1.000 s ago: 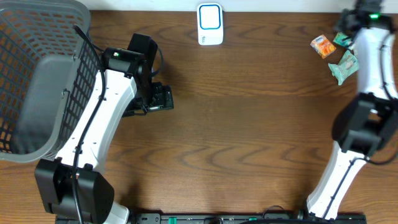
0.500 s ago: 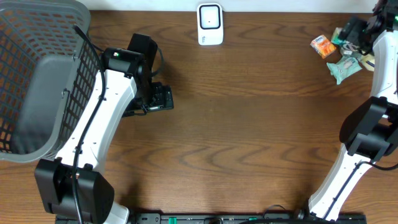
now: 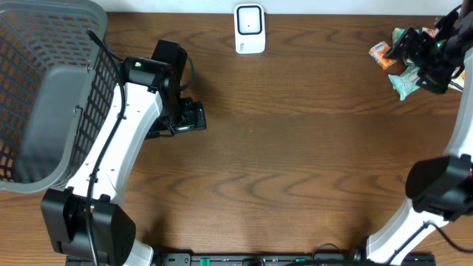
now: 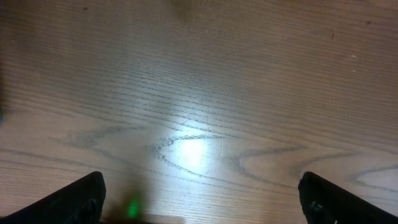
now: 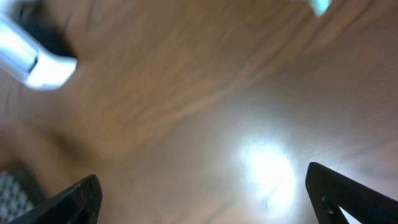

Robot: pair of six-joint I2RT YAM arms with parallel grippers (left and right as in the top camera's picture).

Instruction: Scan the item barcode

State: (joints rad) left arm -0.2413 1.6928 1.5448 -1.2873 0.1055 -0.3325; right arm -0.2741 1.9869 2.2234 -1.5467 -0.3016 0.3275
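Observation:
The white scanner (image 3: 250, 28) with a black-edged white face stands at the table's far edge, and shows blurred at the upper left of the right wrist view (image 5: 38, 60). Small snack packets lie at the far right: an orange one (image 3: 380, 53) and a green one (image 3: 405, 83). My right gripper (image 3: 415, 53) hovers open over these packets; its wrist view is motion-blurred, with both fingers wide apart (image 5: 205, 193) and nothing between them. My left gripper (image 3: 191, 117) is open over bare wood left of centre, empty (image 4: 202, 199).
A large grey mesh basket (image 3: 44, 89) fills the left end of the table. The left arm's white links (image 3: 126, 140) run from the front edge toward the basket. A teal packet corner (image 5: 320, 6) shows at the top of the right wrist view.
The right arm's forearm has swung out to the right and its gripper has shifted over the packets, its jaws opening wider. The left arm has not moved.

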